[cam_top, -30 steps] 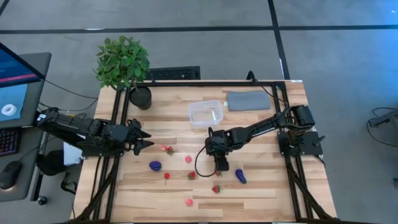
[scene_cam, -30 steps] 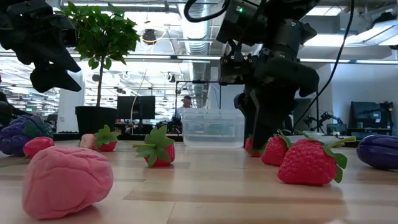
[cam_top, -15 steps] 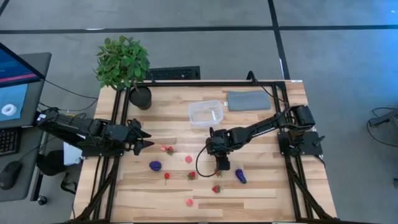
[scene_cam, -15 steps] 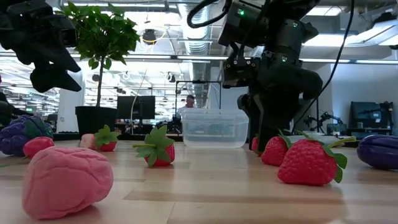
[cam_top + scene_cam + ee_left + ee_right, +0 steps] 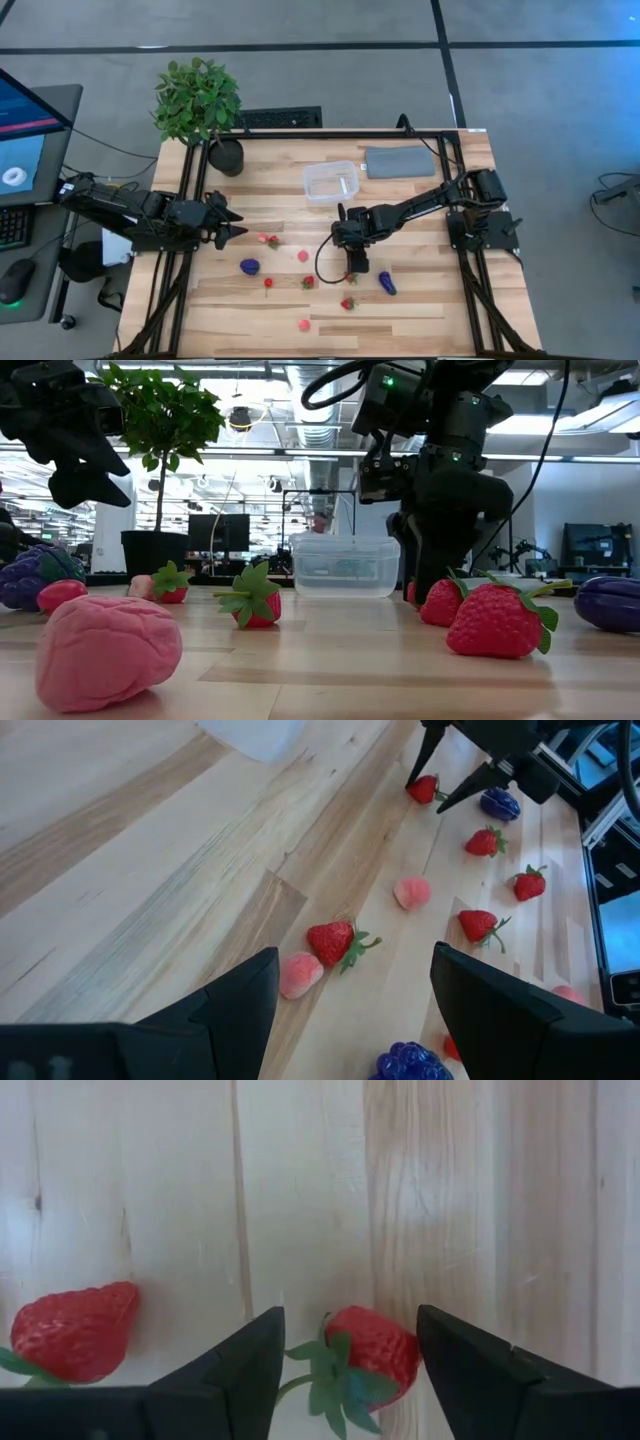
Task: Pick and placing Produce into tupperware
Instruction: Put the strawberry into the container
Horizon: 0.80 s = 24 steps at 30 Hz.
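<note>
Right gripper (image 5: 345,1342) lowered — fingers straddling glossy, seeded strawberry (image 5: 365,1350), pale wood table (image 5: 300,1190)

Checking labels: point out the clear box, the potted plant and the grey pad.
clear box (image 5: 330,182), high view, on its near rim.
potted plant (image 5: 197,98), high view, on the leaves.
grey pad (image 5: 399,161), high view, on its flat middle.

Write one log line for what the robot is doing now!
right gripper: open, fingers around strawberry | left gripper: open, waiting | tupperware: empty
</note>
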Tool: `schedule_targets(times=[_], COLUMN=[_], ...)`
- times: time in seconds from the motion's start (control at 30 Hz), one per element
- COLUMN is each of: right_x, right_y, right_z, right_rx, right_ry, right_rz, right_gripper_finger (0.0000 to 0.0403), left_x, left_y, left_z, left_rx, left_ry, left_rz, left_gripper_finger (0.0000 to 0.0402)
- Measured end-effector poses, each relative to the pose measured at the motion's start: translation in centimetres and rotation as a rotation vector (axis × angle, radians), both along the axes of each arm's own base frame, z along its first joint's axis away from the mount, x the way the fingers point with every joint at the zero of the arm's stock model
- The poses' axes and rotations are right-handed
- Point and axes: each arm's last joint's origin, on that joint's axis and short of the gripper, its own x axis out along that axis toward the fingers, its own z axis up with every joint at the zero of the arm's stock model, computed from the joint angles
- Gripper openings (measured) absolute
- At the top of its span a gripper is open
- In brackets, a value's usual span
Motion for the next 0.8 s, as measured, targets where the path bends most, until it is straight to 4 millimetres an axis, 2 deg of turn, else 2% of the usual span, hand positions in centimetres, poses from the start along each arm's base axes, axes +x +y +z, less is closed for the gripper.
schedule_targets(times=[0.27, 0.43, 0.57, 0.8], right_x=[0.1, 0.43, 0.54, 0.52], right_y=[0.03, 0.09, 0.03, 0.08], right_z=[0.03, 0.14, 0.17, 0.17], right_rx=[0.007, 0.025, 0.039, 0.091], right_ry=[-0.011, -0.044, -0.053, -0.04], right_rz=[-0.014, -0.041, -0.073, -0.109], right_gripper_finger=[0.0174, 0.0158, 0.0174, 0.0253], left_x=[0.0, 0.0, 0.0, 0.0], left_y=[0.0, 0.0, 0.0, 0.0], left_z=[0.0, 0.0, 0.0, 0.0], left_rx=[0.0, 0.0, 0.0, 0.0], left_ry=[0.0, 0.0, 0.0, 0.0], left_rz=[0.0, 0.0, 0.0, 0.0], left_gripper_finger=[0.0249, 0.0249, 0.0249, 0.0249])
